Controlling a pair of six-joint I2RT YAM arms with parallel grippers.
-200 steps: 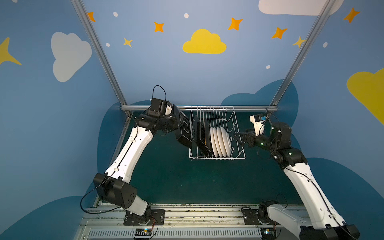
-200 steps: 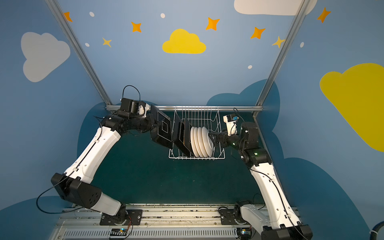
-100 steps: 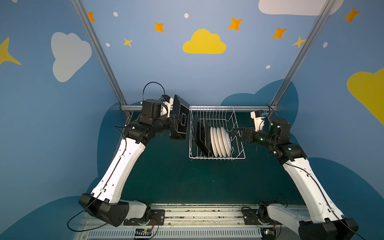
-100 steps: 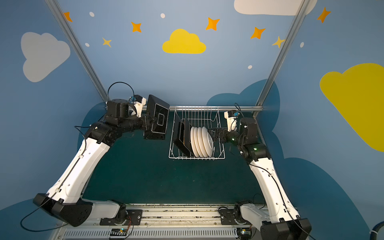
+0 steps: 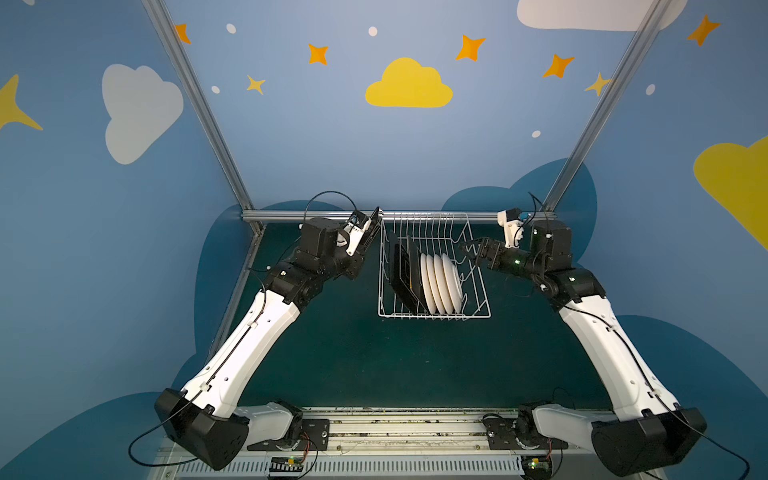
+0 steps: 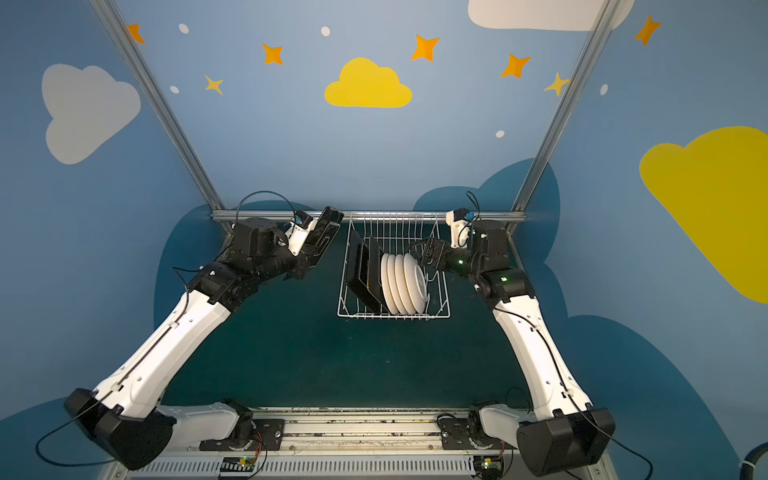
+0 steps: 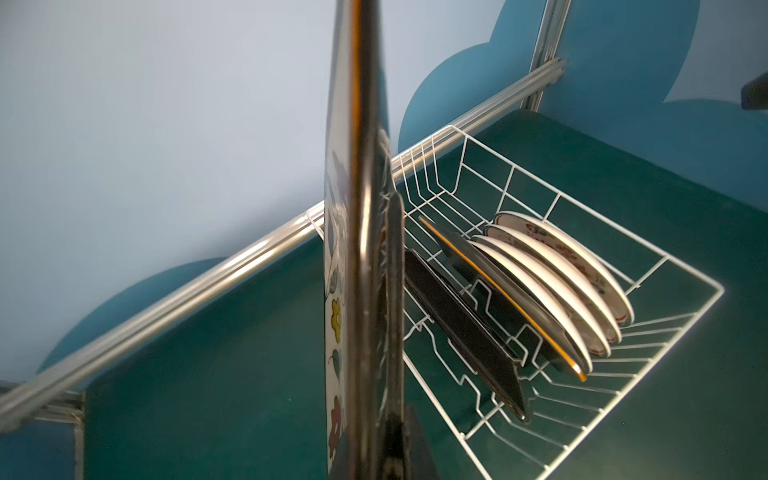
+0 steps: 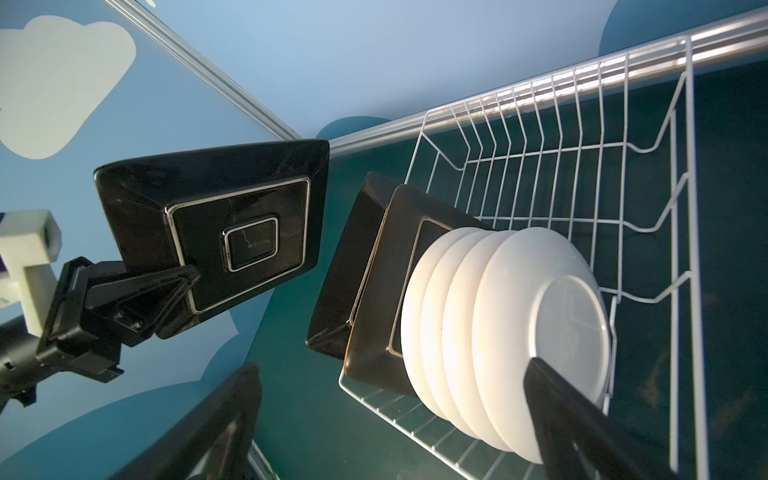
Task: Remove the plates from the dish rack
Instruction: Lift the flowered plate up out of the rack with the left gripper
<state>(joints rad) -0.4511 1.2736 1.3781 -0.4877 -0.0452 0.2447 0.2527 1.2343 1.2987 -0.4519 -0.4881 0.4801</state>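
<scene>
The white wire dish rack point(image 5: 434, 318) point(image 6: 392, 316) stands at the back middle of the table. In it stand two black square plates point(image 5: 401, 270) point(image 6: 365, 270) point(image 8: 374, 266) and several round white plates point(image 5: 442, 282) point(image 6: 405, 282) point(image 8: 519, 316) on edge. My left gripper point(image 5: 365, 241) point(image 6: 318, 245) point(image 8: 174, 282) is shut on a third black square plate point(image 5: 374, 226) point(image 6: 328, 228) point(image 8: 216, 224) point(image 7: 357, 249), held in the air just left of the rack. My right gripper point(image 5: 471, 251) point(image 6: 424, 253) point(image 8: 392, 370) stands open at the rack's right side, beside the nearest white plate.
A metal rail point(image 5: 316, 215) runs along the back wall right behind the rack and the held plate. Blue walls close in left, right and behind. The dark green table point(image 5: 374, 365) stretches in front of the rack.
My left arm has lifted the black plate up and out of the rack to its left and turned it nearly edge-on. The right gripper has shifted slightly toward the back, still open.
</scene>
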